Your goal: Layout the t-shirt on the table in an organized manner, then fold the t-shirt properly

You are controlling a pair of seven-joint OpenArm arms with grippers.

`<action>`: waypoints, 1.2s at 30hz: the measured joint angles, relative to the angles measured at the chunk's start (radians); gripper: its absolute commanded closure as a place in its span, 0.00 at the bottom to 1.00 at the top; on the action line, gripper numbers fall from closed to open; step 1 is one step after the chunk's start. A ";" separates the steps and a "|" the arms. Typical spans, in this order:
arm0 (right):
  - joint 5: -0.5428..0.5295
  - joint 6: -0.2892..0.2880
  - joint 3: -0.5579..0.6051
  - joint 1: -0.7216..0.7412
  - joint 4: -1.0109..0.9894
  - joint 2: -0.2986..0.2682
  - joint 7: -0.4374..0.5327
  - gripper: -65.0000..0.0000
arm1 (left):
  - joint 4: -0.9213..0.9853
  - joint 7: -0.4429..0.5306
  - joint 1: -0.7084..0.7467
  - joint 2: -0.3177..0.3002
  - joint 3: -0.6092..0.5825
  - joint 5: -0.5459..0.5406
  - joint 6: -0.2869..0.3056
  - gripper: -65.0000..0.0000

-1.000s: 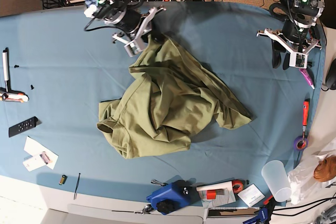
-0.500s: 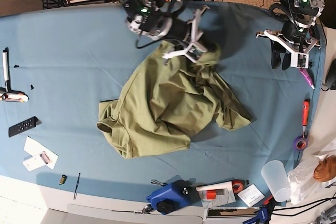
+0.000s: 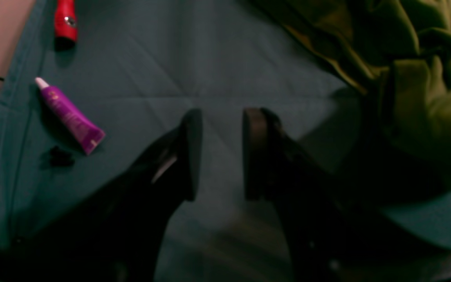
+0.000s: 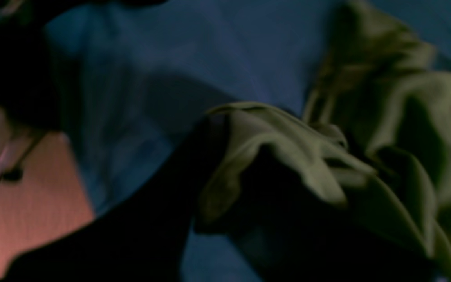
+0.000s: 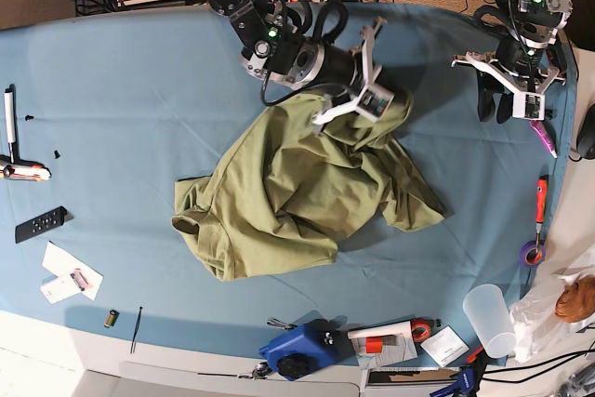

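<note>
Base view: the t-shirt [image 5: 288, 197] lies crumpled on the table [image 5: 112, 109], long axis diagonal; right gripper [image 5: 372, 104] fingers pinch its far corner, left gripper [image 5: 497, 104] fingers narrowly apart, empty.

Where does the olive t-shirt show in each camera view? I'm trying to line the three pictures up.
Base: t-shirt crumpled mid-table, its far edge at the right gripper.
Left wrist: t-shirt in the upper right corner, clear of the left gripper.
Right wrist: t-shirt fills the right half.
Shared landmark: the blue table cloth.
</note>
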State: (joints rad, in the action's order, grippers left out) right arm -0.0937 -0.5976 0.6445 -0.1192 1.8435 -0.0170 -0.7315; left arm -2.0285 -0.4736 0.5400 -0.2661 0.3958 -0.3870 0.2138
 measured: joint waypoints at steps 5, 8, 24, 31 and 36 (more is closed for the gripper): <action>-0.011 -0.008 0.000 0.000 0.000 0.000 0.000 0.71 | 0.000 0.000 0.000 0.000 0.000 0.000 0.000 0.71; -0.066 -0.009 0.000 0.012 0.003 -0.002 -0.001 0.71 | 0.000 0.000 0.000 0.000 0.000 0.000 0.000 0.71; -0.005 0.064 0.000 0.116 0.042 0.065 0.026 0.71 | 0.000 0.000 0.000 0.000 0.000 0.023 0.040 0.69; 0.121 0.266 -0.165 0.136 0.042 0.067 -0.045 0.71 | 0.000 0.004 -0.003 -0.001 -0.042 0.024 0.251 0.54; 0.119 0.269 -0.365 0.136 0.042 0.032 -0.052 0.71 | 0.000 -0.006 -0.022 -0.003 -0.191 0.069 0.251 0.54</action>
State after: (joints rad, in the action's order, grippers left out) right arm 0.0257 -0.3286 0.2790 0.0166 1.8854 0.0154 -0.7837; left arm -2.0285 -0.4801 0.5179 -0.2687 0.2050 -0.3180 0.4648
